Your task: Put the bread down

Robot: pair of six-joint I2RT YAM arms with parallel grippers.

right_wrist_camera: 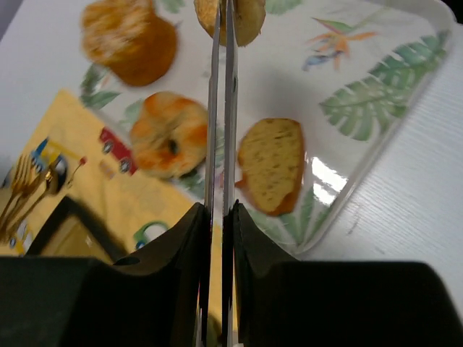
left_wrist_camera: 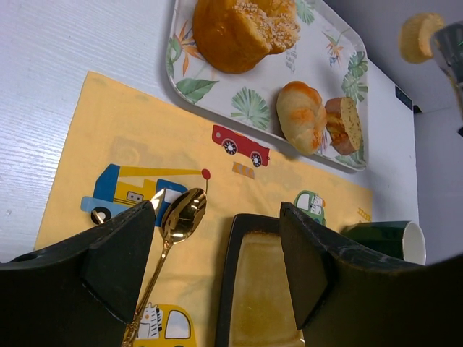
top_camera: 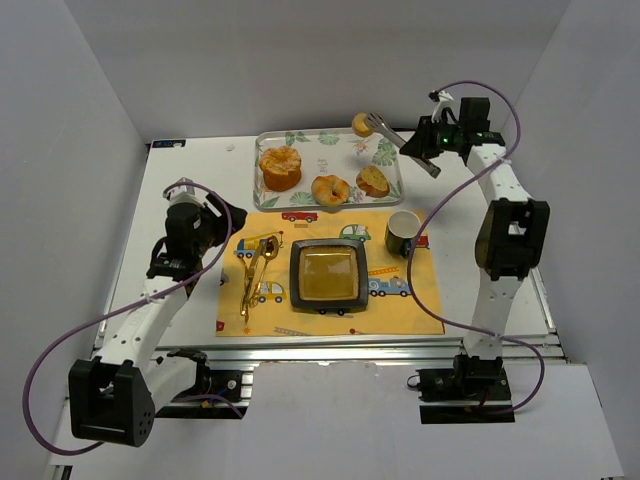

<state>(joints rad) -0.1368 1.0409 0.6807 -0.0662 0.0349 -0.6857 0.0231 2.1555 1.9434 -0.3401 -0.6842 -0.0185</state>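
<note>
While your right gripper (right_wrist_camera: 221, 217) is clamped on the tongs (right_wrist_camera: 221, 108), their tips pinch the small bun (top_camera: 361, 123) by the tray's (top_camera: 315, 160) far rim; the ring roll (top_camera: 330, 189) lies on the tray beside a slice (top_camera: 373, 180); your left gripper (left_wrist_camera: 217, 217) hangs spread, empty, over the placemat (top_camera: 400, 310).

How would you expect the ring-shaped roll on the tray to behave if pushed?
Probably light and squashy: the ring-shaped roll looks like soft baked bread. It lies flat on the glossy tray, so it would likely slide, not roll.
</note>
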